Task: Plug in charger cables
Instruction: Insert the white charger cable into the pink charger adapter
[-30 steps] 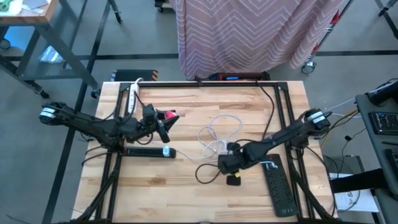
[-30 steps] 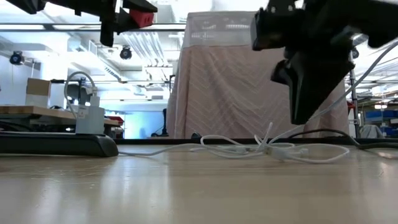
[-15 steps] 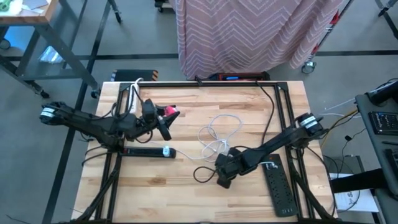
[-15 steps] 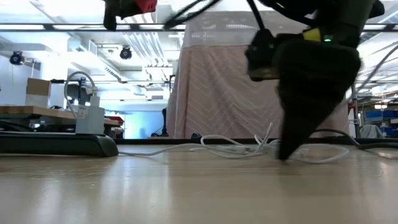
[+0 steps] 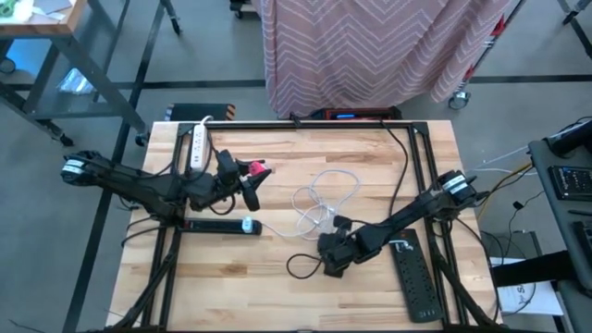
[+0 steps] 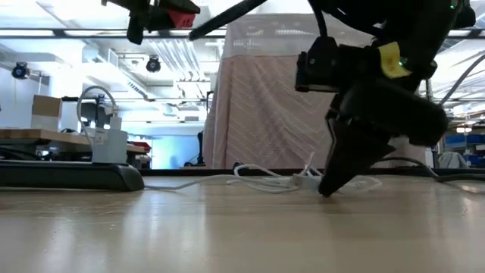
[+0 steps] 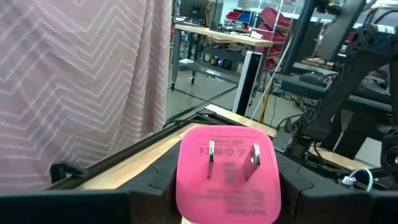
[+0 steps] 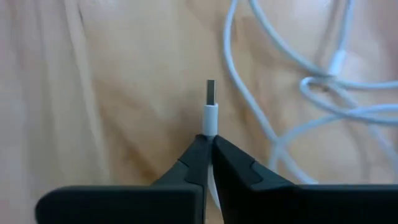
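My left gripper [image 5: 248, 176] hangs over the table's left half, shut on a red-pink plug block [image 7: 227, 177] whose two prongs face back toward the wrist. Low over the table's middle, my right gripper [image 5: 326, 265] is shut on one white charger cable's end connector [image 8: 210, 115]. The remaining white cables [image 5: 319, 199] lie in a loose tangle on the wood. A light-blue plug block [image 5: 247, 224] sticks into the right end of a black power strip [image 5: 215, 224]. My left gripper pinches the plug block by its two opposite sides, one finger [image 7: 155, 183] on each. The block is lifted well clear of the table [image 6: 178, 17]. My right gripper pinches the white sleeve of the connector [image 8: 210, 124] between its two fingertips, lying along it. The fingers slant steeply down at the table, and the metal tip [image 8: 211, 90] sticks out past them.
A white power strip [image 5: 196, 148] lies at the far left. A second black power strip [image 5: 413, 276] lies at the near right. A thick black cord loops [image 5: 301, 265] beside my right gripper. A dark frame rail [image 5: 305, 123] runs along the far edge.
My right gripper has come down from above to the table top, shifting toward the table's left and near edges, and now stands tilted. The tangle of white cables has been tugged a little with it.
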Robot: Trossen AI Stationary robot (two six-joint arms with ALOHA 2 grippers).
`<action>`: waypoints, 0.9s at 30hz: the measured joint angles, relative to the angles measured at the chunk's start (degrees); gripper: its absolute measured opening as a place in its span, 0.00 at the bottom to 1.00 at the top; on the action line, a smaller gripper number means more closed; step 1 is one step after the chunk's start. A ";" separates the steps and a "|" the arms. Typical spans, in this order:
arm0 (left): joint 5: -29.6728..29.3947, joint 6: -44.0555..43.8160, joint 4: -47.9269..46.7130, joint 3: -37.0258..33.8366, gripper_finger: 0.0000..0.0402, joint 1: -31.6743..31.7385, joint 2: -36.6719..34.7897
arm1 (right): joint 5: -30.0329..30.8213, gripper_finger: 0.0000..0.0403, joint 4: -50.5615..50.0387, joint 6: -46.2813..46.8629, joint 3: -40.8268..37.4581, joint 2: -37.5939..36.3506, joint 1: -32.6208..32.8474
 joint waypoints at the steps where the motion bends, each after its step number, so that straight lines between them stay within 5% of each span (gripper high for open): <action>1: -0.21 -0.35 -0.03 -0.24 0.34 0.00 0.00 | 0.95 0.01 -0.50 -2.33 -0.08 -0.48 -0.03; 15: 1.77 2.22 6.81 -4.97 0.34 -0.04 1.40 | 4.58 0.00 10.00 -29.97 3.95 -15.93 3.34; 19: 13.14 7.15 14.84 -6.17 0.34 -0.09 2.98 | 2.04 0.00 13.53 -27.62 3.95 -18.74 2.29; 24: 36.83 11.44 27.46 -6.87 0.34 -0.17 5.29 | -13.75 0.00 19.07 -23.03 3.99 -20.15 -1.29; 27: 45.42 11.69 33.50 -6.85 0.34 -0.17 6.92 | -19.25 0.00 25.35 -23.56 4.01 -20.43 -2.52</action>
